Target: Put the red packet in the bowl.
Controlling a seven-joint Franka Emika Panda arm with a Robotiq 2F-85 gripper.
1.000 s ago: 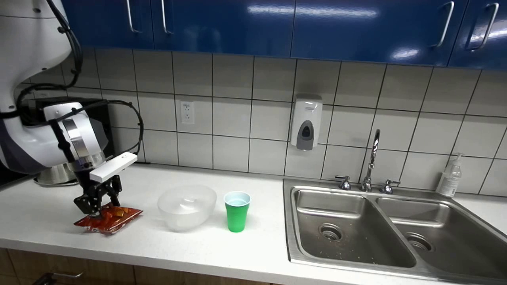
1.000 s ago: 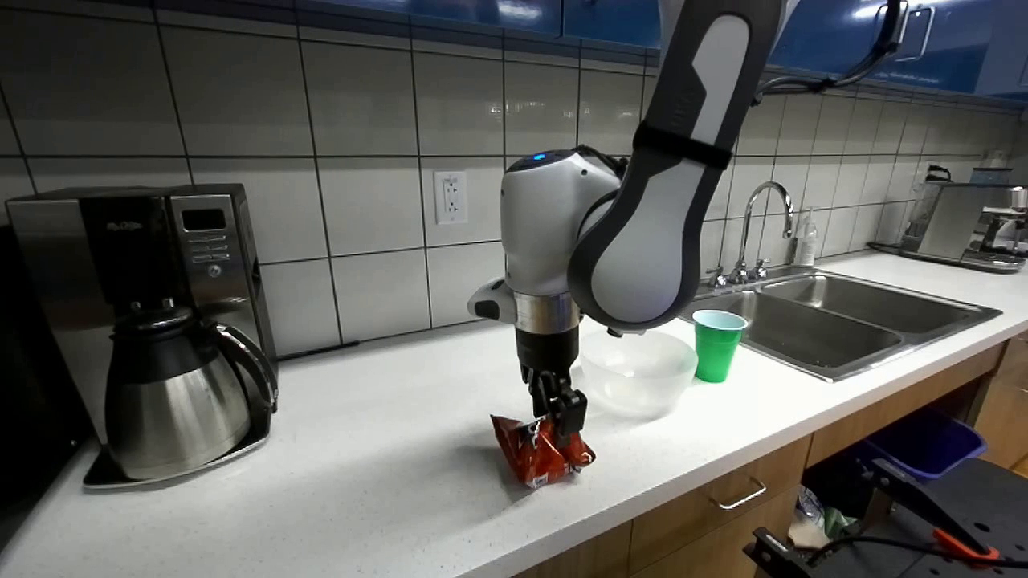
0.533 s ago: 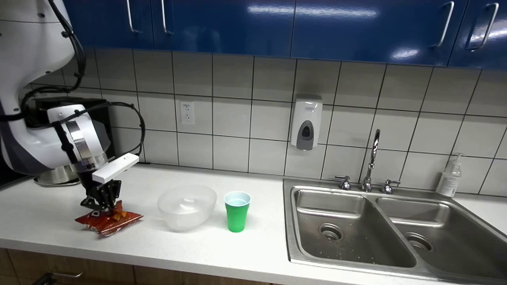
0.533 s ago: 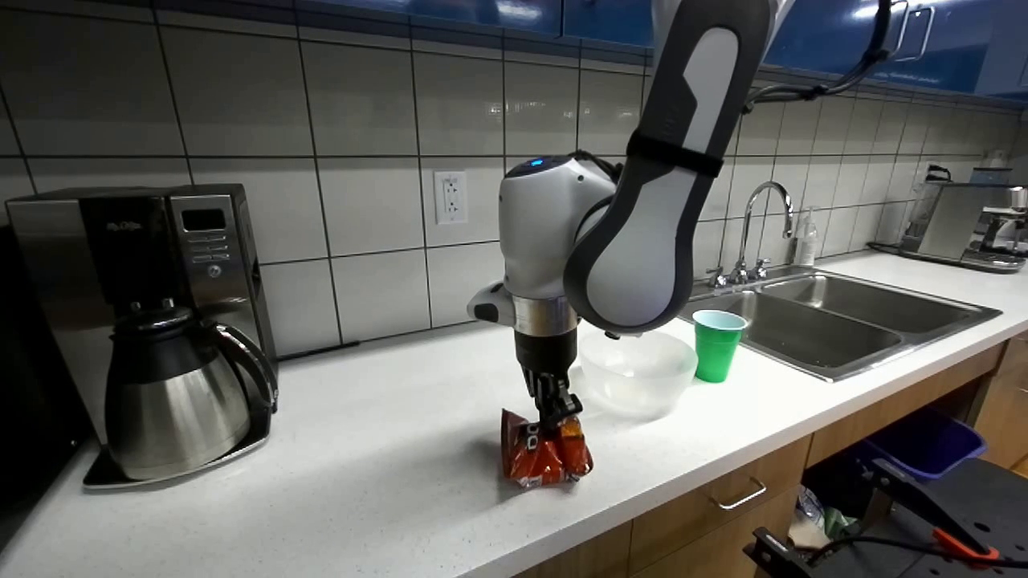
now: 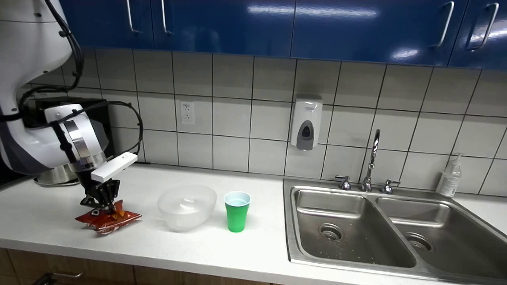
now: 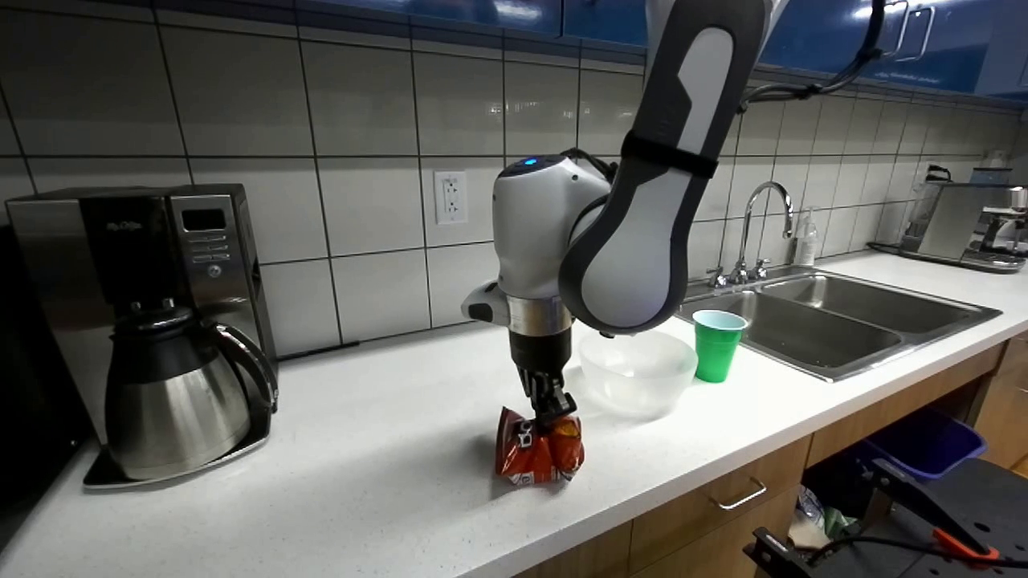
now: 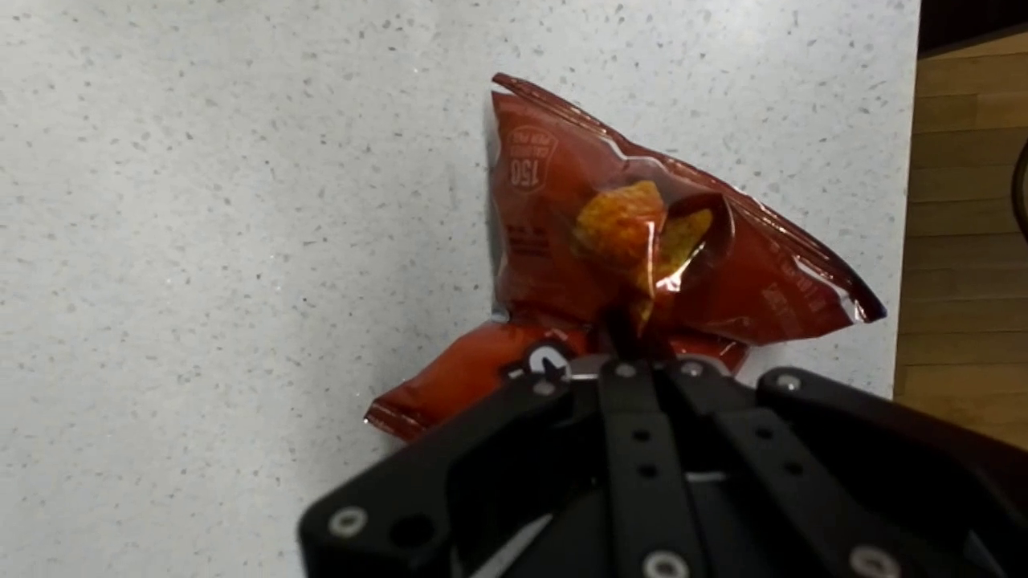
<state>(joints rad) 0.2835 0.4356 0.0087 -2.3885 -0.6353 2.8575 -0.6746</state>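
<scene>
The red packet (image 5: 107, 222) is pinched by my gripper (image 5: 107, 206) near the counter's front. Its foil bunches up around the fingertips, and one corner pokes upward. In an exterior view the packet (image 6: 536, 457) hangs below the gripper (image 6: 546, 419), at or barely above the counter; which of these I cannot tell. From the wrist, the packet (image 7: 610, 233) is creased in the middle, with both fingers close together over the fold and the tips hidden in the foil. The bowl (image 5: 186, 209), translucent and whitish, stands a short way beside the packet, with nothing visible in it.
A green cup (image 5: 237, 213) stands just past the bowl, and beyond it is the double sink (image 5: 352, 233). A coffee maker (image 6: 152, 321) with a steel carafe occupies the opposite end. The tiled wall (image 6: 369, 209) bounds the counter (image 6: 361, 449) at the back.
The fingers have come together on the packet, gathering its middle into a raised fold. Gripper and packet have shifted slightly in the last half second.
</scene>
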